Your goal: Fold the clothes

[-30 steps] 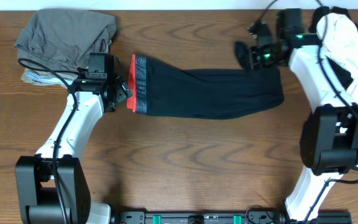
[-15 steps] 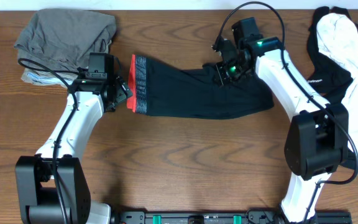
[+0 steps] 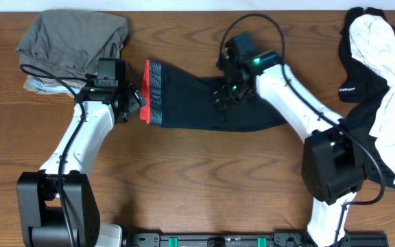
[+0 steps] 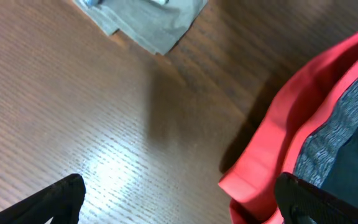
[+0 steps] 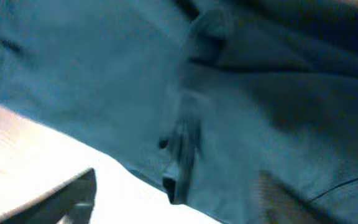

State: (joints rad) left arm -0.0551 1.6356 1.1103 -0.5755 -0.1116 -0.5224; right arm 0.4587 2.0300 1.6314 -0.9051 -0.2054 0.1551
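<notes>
Hard to make out: the right wrist view is blurred. One dark finger of the right pincer (image 5: 176,186) shows at the lower left, and the other is only a brownish smear at the lower right.
Right pincer state: released, as far as the blur allows. The two fingers stand well apart with nothing between them, just above dark creased cloth.
Hidden from above: the right arm covers the doubled-over end of the leggings (image 3: 190,110), so where that end stops cannot be told.
Cut off: the sports tops (image 3: 379,62), a black-and-white heap at the far right corner of the bench (image 3: 204,178), run out of the picture at the right.
Left pincer (image 4: 179,186): released, with its fingers wide apart over bare wood beside the near corner of the waistband (image 3: 156,92). Whether one finger touches the cloth cannot be told.
Leggings: black, laid lengthwise on the far half of the bench, about midway between its left and right edges, with the waistband toward the left.
Waistband: grey, edged red-orange, the edge curling at the near corner.
Other cloth: grey and olive-green garments (image 3: 74,38) are heaped at the far left corner, with a pale piece peeking from beneath.
Surface: brown wood with strong grain, glossy under the left wrist camera.
Near edge: a black rail (image 3: 218,241) with green clips lies between the two arm bases.
Room: only a thin pale strip (image 3: 184,3) shows beyond the far edge.
</notes>
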